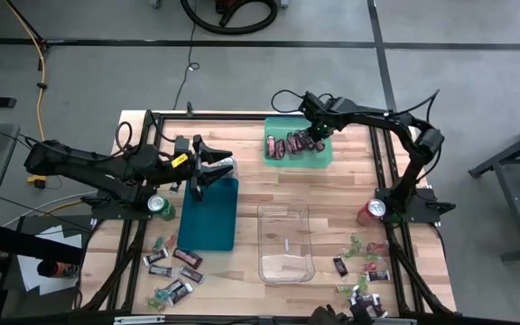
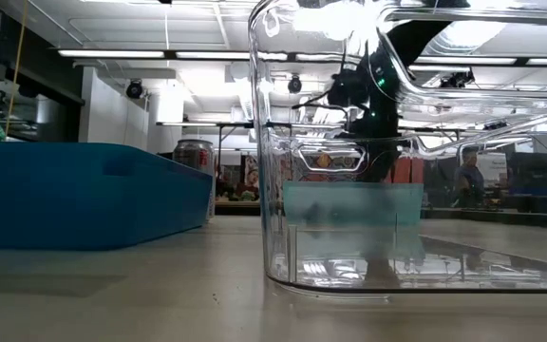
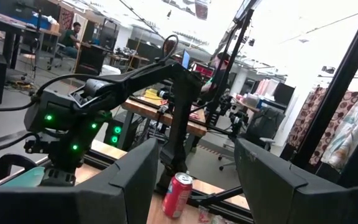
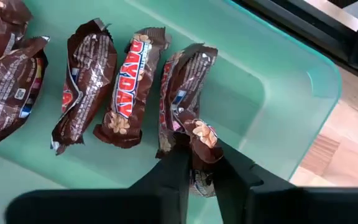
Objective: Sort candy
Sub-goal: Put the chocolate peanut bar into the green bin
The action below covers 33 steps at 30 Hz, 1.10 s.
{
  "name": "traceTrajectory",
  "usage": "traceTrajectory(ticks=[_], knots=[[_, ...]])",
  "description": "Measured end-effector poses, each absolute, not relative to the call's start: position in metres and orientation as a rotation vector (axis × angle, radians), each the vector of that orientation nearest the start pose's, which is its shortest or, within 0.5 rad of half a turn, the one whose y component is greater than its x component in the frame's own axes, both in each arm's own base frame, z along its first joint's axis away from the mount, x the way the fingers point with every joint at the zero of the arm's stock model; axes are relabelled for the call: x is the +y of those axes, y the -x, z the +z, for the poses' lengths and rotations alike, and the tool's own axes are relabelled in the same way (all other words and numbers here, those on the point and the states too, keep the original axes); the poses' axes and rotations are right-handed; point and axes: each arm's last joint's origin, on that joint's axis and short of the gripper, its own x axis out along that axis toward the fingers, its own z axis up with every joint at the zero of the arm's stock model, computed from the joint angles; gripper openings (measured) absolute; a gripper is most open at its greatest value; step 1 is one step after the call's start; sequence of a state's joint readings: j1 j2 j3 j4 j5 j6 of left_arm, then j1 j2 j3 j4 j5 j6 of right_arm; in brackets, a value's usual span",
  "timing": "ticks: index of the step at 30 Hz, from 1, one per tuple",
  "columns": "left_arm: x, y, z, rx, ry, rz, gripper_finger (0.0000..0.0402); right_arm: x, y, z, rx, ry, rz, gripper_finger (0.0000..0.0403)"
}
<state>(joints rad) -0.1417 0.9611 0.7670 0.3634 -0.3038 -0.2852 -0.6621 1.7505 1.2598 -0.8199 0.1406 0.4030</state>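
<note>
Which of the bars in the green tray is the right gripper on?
The bar at the end of the row, nearest the green tray's corner. The right gripper pinches its lower end; the others lie untouched.

1. Dark red bars point(image 4: 129, 87) lie side by side in the green tray point(image 4: 278, 99), just ahead of the right pincer point(image 4: 201, 163).
2. The endmost bar point(image 4: 185, 93) has its crumpled end between the fingertips.
3. Loose candy point(image 1: 171, 271) lies scattered near the blue tray.
4. More candy point(image 1: 365, 266) lies well apart from both pincers.
</note>
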Motion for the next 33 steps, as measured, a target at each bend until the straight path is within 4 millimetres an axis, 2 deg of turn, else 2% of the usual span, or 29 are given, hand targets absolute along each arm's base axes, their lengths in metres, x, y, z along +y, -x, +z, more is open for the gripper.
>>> traceTrajectory(ticks=[10, 13, 16, 20, 25, 29, 33], knots=[[-0.022, -0.214, 0.348, -0.187, 0.32, 0.137, 0.0199, -0.207, -0.26, 0.215, 1.195, -0.613, -0.889, 0.0217], [-0.022, -0.214, 0.348, -0.187, 0.32, 0.137, 0.0199, -0.202, -0.255, 0.232, 1.147, -0.589, -0.818, 0.0244], [-0.022, -0.214, 0.347, -0.185, 0.32, 0.137, 0.0199, -0.191, -0.248, 0.262, 1.042, -0.58, -0.732, 0.0251], [-0.022, -0.214, 0.346, -0.168, 0.316, 0.14, 0.0199, -0.158, -0.243, 0.308, 0.852, -0.512, -0.55, 0.0252], [-0.022, -0.214, 0.344, -0.152, 0.313, 0.148, 0.0199, -0.1, -0.241, 0.352, 0.565, -0.392, -0.321, 0.0252], [-0.021, -0.214, 0.344, -0.153, 0.314, 0.155, 0.0199, -0.054, -0.244, 0.366, 0.352, -0.365, -0.168, 0.0252], [-0.021, -0.214, 0.344, -0.153, 0.314, 0.158, 0.0199, -0.013, -0.253, 0.363, 0.186, -0.335, -0.094, 0.0252]])
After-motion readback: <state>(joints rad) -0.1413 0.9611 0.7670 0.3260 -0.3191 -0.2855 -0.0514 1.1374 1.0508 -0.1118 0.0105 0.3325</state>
